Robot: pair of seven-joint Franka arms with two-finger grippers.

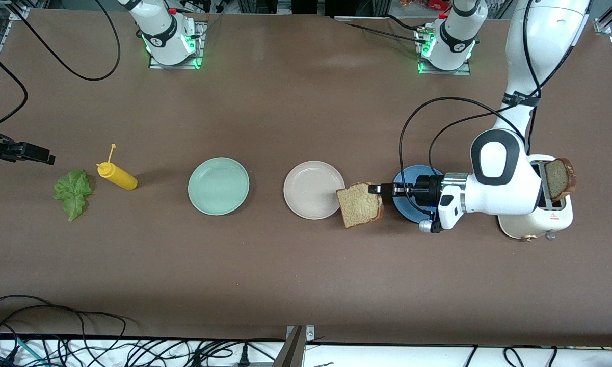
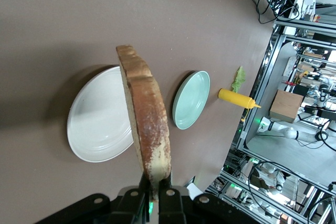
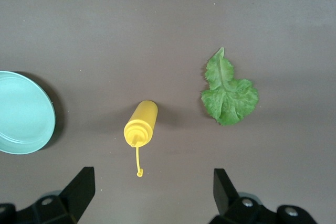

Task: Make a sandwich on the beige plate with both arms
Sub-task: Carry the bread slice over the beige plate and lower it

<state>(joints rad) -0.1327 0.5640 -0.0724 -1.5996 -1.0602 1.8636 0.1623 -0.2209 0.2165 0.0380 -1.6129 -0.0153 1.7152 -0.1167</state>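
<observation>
Bread slice (image 1: 360, 204), lowest in the front view, hangs pinched by its crust in the left gripper (image 1: 381, 189), over the table at the beige plate's (image 1: 308, 179) rim toward the left arm's end. That plate is bare, so no layer is placed yet. A second slice (image 1: 559, 178) stands in the toaster (image 1: 555, 220); the lettuce leaf (image 1: 73, 191) lies beside the mustard bottle (image 1: 116, 175). Over these hangs the right gripper (image 3: 152, 187), fingers spread wide, empty.

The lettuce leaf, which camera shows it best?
The right wrist view: the lettuce leaf lies whole and large beside the mustard bottle. The front view shows it small; the left wrist view shows only a sliver.
</observation>
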